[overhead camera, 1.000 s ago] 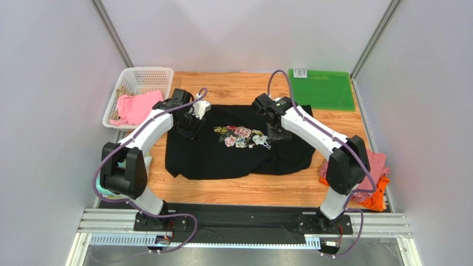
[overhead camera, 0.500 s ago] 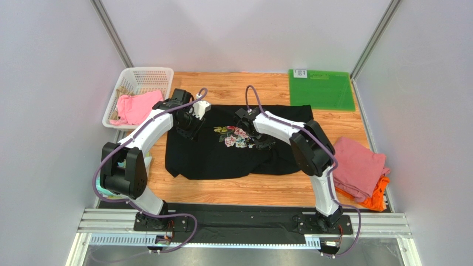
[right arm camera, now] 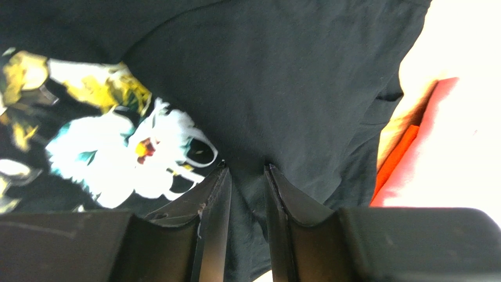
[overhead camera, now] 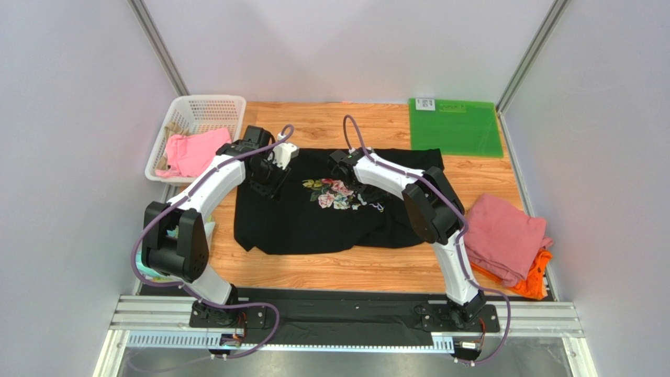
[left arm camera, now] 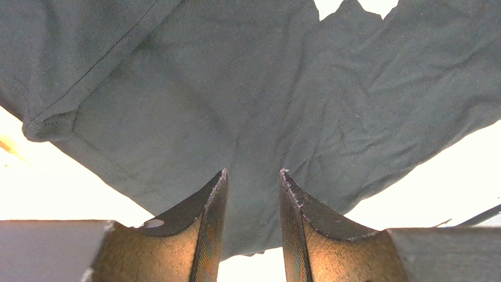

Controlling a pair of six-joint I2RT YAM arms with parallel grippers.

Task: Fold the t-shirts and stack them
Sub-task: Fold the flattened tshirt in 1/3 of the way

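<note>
The black t-shirt (overhead camera: 314, 224) lies spread over the middle of the table, with its floral print (overhead camera: 340, 193) facing up. My left gripper (overhead camera: 266, 182) sits at its upper left. In the left wrist view the jaws (left arm camera: 253, 171) stand part open over the grey-looking cloth (left arm camera: 264, 70), and creases run across it. My right gripper (overhead camera: 363, 192) is just right of the print (right arm camera: 135, 147). It (right arm camera: 247, 167) is closing on a ridge of the black cloth (right arm camera: 306, 70). A folded dusty-pink t-shirt (overhead camera: 507, 236) lies on an orange one (overhead camera: 537, 281) at the right edge.
A white basket (overhead camera: 204, 100) at the back left holds a pink cloth (overhead camera: 193, 151). A flat green mat (overhead camera: 456, 127) lies at the back right. Grey walls close in both sides. The arm bases stand on the rail at the near edge.
My right arm has folded inward and its gripper has slid left toward the print while its jaws narrowed. The pink pile is now uncovered. The left arm has stayed still.
</note>
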